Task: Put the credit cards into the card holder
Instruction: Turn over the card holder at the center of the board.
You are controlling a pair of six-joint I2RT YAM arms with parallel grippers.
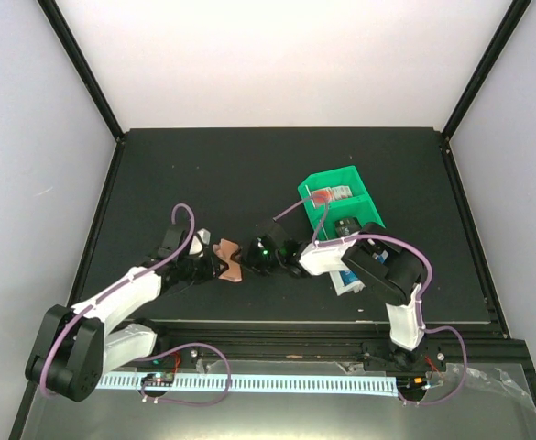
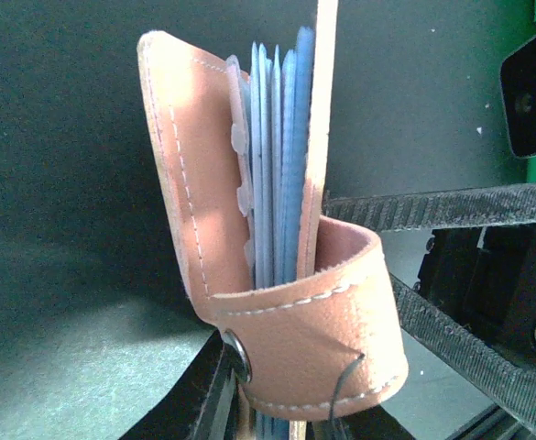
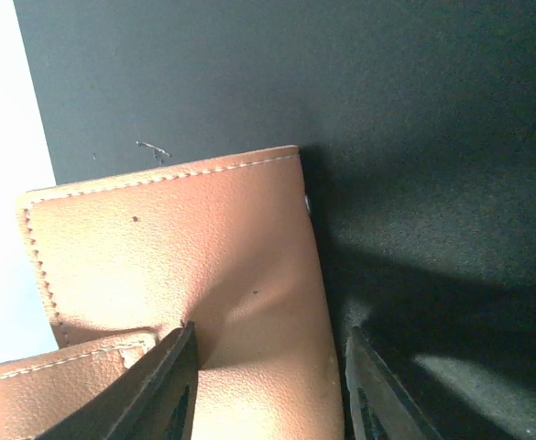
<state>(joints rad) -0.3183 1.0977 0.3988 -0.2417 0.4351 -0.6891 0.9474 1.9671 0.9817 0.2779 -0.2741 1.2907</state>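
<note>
The salmon-pink card holder (image 1: 229,261) is held on edge just above the mat between my two grippers. My left gripper (image 1: 210,264) is shut on its lower end. In the left wrist view the card holder (image 2: 309,316) stands upright, partly open, with its snap tab looped across the front. Several blue credit cards (image 2: 281,156) sit edge-up in its pockets. The left gripper (image 2: 281,426) clamps it from below. My right gripper (image 1: 252,257) is open. Its left finger (image 3: 171,385) presses a dent in the card holder's outer face (image 3: 176,257), and its right finger is beside the edge.
A green bin (image 1: 327,177) with small red and white items stands behind the right arm. A white bin (image 1: 345,282) with something blue lies under the right forearm. The black mat's front edge and a metal rail (image 1: 277,325) run close in front of the grippers.
</note>
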